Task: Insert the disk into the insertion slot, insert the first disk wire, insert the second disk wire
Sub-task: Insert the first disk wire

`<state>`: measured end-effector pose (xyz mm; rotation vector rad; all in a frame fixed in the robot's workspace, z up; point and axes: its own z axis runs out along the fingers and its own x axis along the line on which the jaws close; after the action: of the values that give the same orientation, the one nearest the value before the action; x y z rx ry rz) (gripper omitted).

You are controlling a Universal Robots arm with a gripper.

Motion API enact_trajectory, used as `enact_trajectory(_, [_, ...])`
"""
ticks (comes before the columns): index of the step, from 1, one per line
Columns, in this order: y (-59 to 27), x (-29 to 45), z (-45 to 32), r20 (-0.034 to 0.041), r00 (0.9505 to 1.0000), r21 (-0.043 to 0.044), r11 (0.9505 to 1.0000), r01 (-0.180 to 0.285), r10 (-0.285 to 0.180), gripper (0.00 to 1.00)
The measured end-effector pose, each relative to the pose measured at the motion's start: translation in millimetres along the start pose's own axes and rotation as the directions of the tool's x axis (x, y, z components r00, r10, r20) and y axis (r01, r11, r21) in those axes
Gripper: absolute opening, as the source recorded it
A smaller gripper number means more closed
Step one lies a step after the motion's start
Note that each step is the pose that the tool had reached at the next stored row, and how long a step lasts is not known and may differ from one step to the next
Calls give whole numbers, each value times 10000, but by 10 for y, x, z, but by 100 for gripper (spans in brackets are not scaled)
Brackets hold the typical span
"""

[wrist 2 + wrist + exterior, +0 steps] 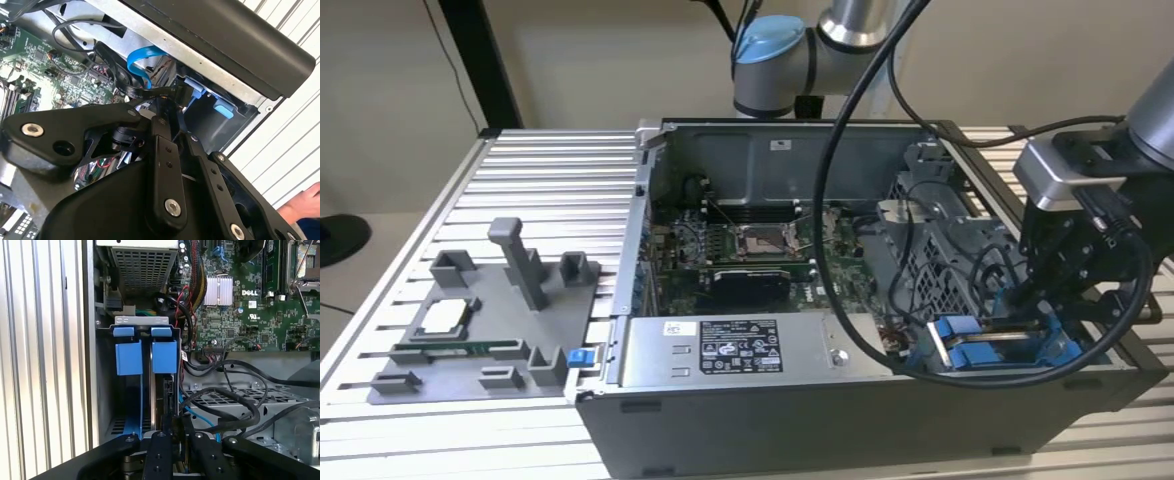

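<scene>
The disk (165,390) stands edge-on inside the insertion slot (104,390), its blue carrier tab (164,356) beside a second blue tab (129,359). In the exterior view the slot (947,290) is at the case's front corner on the exterior view's right, with the blue carrier (977,345) in it. My gripper (176,436) hangs just over the disk's end, its fingers (160,452) close together on a black wire connector (176,424). The second wrist view has the gripper (175,131) pinching that black wire (150,92) beside a blue wire (142,57).
The open computer case (720,430) holds a motherboard (747,255), a labelled grey power-supply box (734,350) and several loose black cables (235,405). A grey fixture tray (480,320) lies at the exterior view's left. A person's hand (300,206) is beside the case.
</scene>
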<state>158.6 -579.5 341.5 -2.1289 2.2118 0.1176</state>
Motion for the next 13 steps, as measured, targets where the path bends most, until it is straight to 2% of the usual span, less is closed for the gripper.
enact_trajectory(6, [-1,1,5,-21,10000,1,10000,0,0,0])
enact_trajectory(13, [-1,6,52,-21,10000,1,10000,0,0,0])
